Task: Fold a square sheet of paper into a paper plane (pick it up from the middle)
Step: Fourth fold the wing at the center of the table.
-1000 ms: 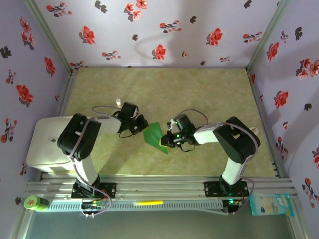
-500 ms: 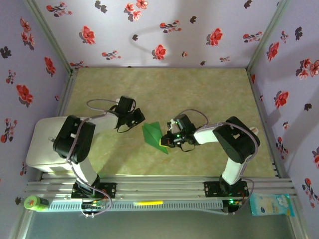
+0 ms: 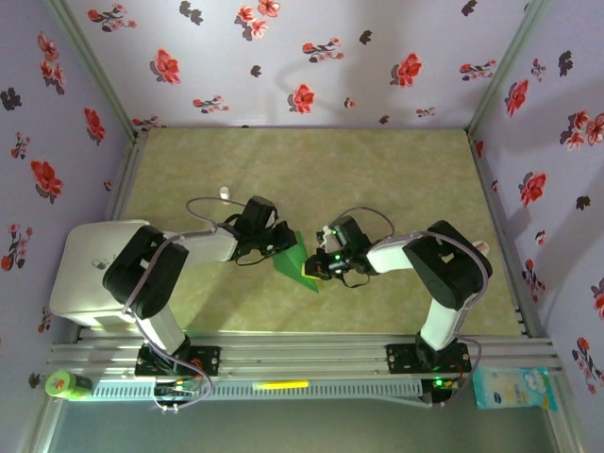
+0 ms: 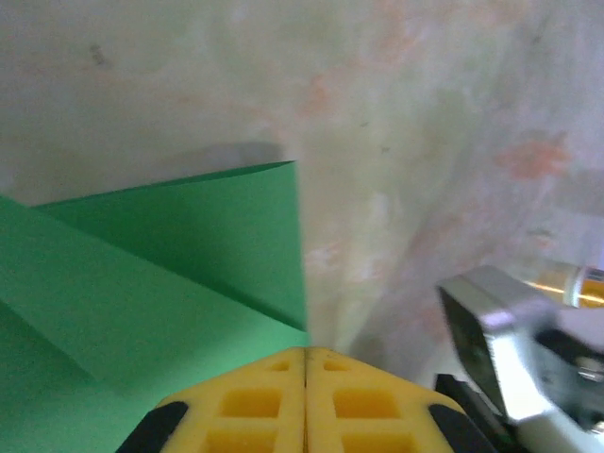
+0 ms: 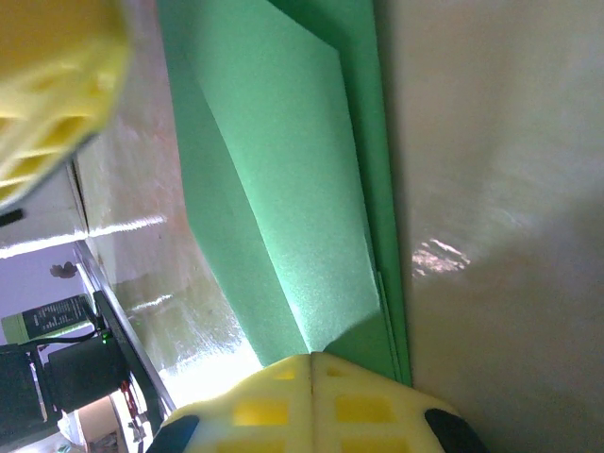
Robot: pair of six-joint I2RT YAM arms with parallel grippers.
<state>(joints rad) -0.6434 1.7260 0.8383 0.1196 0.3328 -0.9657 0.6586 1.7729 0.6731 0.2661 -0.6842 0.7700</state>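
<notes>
Left end effector: pads pressed together, tip at one edge of the paper, beside the corner of a folded flap. Right end effector: pads pressed together too, tip at the paper's opposite, layered edge; cannot tell whether any sheet is caught between them. Paper lies creased with flaps folded over on the bench between the two arms, with a small white bottle well apart on the left.
</notes>
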